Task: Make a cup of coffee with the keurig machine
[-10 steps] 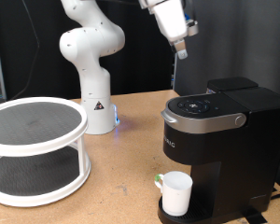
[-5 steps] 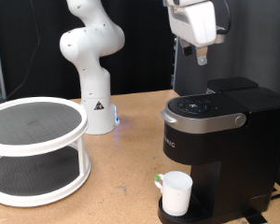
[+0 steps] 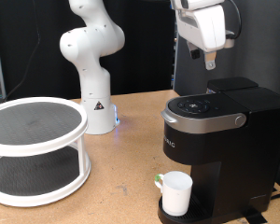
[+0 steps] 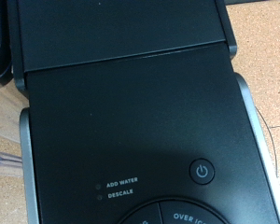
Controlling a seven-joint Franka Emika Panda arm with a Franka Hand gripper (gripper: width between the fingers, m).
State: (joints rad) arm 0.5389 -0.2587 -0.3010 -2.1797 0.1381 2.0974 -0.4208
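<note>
Keurig machine (image 3: 217,140) occupies the exterior view's right side, black, lid down, round button panel facing up. You see the two-tier white rack (image 3: 37,149) at the exterior view's left and the white robot arm base (image 3: 91,65) behind it. Your gripper (image 3: 210,62) hangs above the machine's top, well apart from it; whether its fingers are parted or closed cannot be told. The wrist view shows the machine's lid and power button (image 4: 203,172). The cup (image 3: 175,193) stands on the drip base, beneath the brew head.
</note>
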